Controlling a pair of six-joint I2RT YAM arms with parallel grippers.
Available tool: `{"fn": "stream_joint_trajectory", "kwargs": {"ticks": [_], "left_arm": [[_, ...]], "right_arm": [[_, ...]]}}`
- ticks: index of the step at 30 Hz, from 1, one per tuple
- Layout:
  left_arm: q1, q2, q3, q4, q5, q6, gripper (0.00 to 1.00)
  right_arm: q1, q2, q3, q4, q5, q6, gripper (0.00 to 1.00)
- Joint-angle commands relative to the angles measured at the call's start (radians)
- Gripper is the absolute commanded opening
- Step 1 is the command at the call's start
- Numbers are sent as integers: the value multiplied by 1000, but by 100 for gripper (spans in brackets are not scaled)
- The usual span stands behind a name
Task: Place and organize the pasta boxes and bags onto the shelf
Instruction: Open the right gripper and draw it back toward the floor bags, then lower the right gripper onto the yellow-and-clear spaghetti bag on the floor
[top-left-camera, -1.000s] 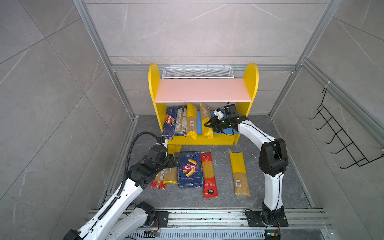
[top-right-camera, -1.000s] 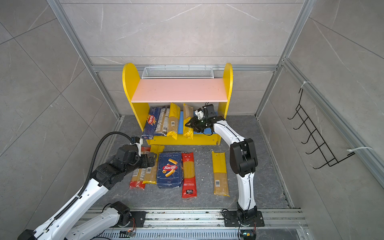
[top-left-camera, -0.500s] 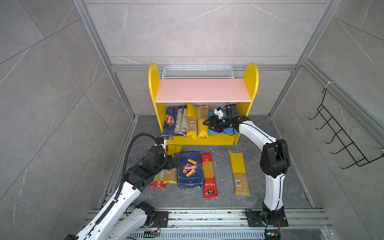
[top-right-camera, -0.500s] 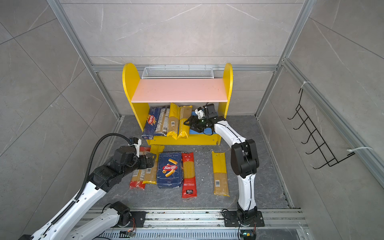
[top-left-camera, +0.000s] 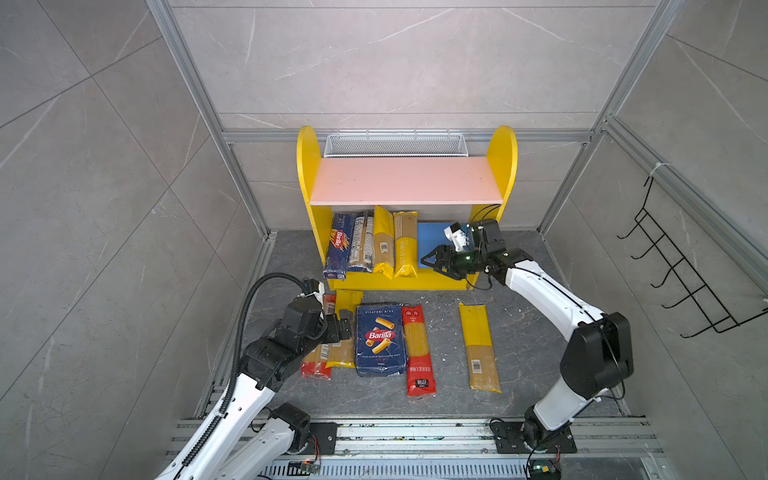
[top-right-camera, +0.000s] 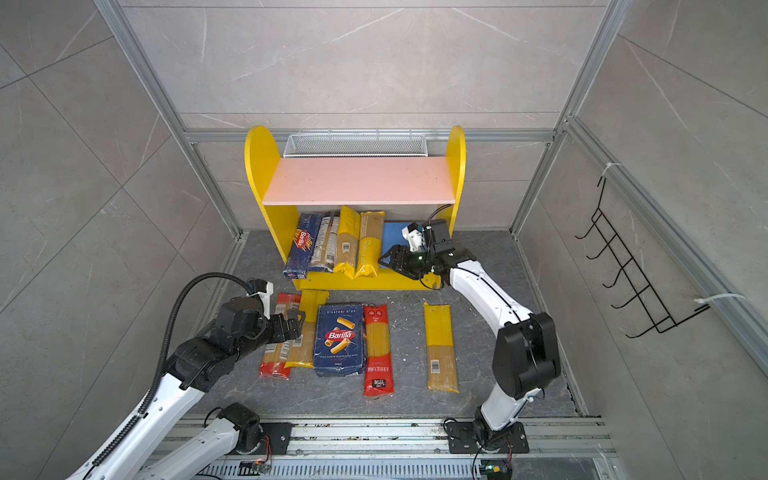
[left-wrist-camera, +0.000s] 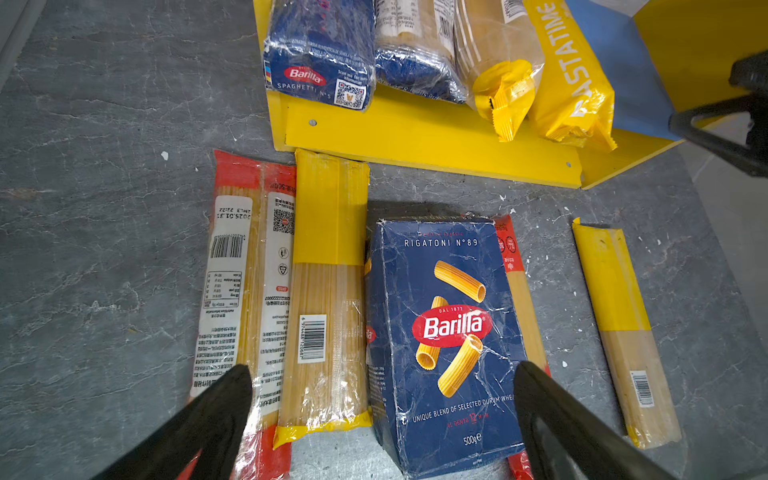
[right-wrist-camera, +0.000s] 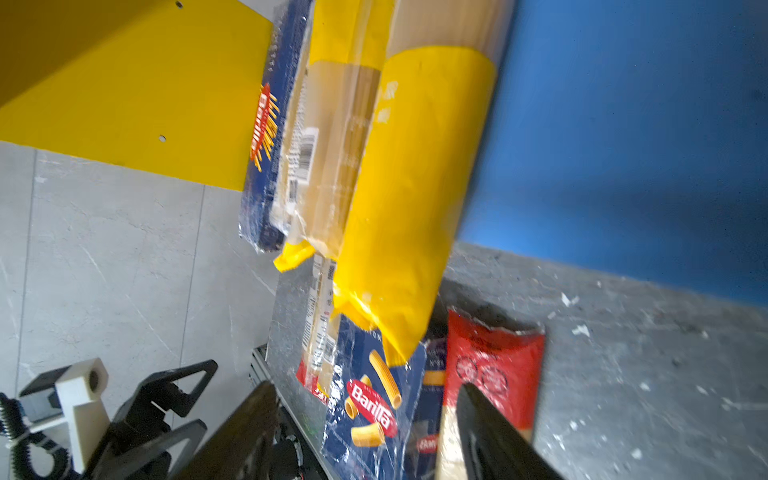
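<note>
Both top views, as I logged them from the remote desk, largest item first: shelf (top-left-camera: 306, 178), yellow side panels, stood at the back wall, with pink upper board (top-left-camera: 405, 180) and white mesh basket (top-left-camera: 395, 145) behind it; blue lower board (top-left-camera: 434, 239) carried four packs side by side at its left end, namely Barilla spaghetti box (top-left-camera: 338, 245), dark-ended bag (top-left-camera: 361, 243), yellow-ended bag (top-left-camera: 383, 243) and PASTATIME bag (top-left-camera: 405, 245), their near ends overhanging the front edge.

Floor stock, flat on the grey floor (top-left-camera: 532, 332) before the shelf: rigatoni pack (top-left-camera: 380, 338), label up; long red bag (top-left-camera: 417, 351) against its right edge; lone yellow bag (top-left-camera: 480, 349) well apart to the right; left yellow bag (top-left-camera: 345, 332) lying partly over left red bag (top-left-camera: 318, 368), just left of the rigatoni pack.

Left gripper (top-left-camera: 338, 327): I saw its jaws spread wide and empty, hovering over the left yellow bag; in the left wrist view they spanned from the left red bag to the rigatoni pack.

Right gripper (top-left-camera: 432, 262): jaws parted, nothing between them, over the blue lower board just beside the PASTATIME bag.
</note>
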Motion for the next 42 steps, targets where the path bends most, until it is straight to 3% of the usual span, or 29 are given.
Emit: {"fn": "stream_joint_trajectory", "kwargs": {"ticks": [1,9,15,17,20,29,42], "left_arm": [[4,-35,-11,4,5,-23,100],[4,-55,-46,31,51,-66,100],[-9,-55,-93,115,122,-131,100],[-27,-58,-117,151,139,-158,100],[-103,-46,-146,188,117,-188,100],[-411,72,-129,259,-77,-207,100],[-481,172,-52,292,-75,-185,100]], "right_arm": [[2,-85,-121,-64,64,-49,70],[2,-302,-382,-178,214,-60,80],[1,-421,-452,-289,312,-39,85],[0,-442,-465,-332,361,-23,91],[-4,-458,-488,-381,419,3,96],[-6,-466,-551,-407,469,60,97],[-10,-440,-640,-382,537,90,97]]}}
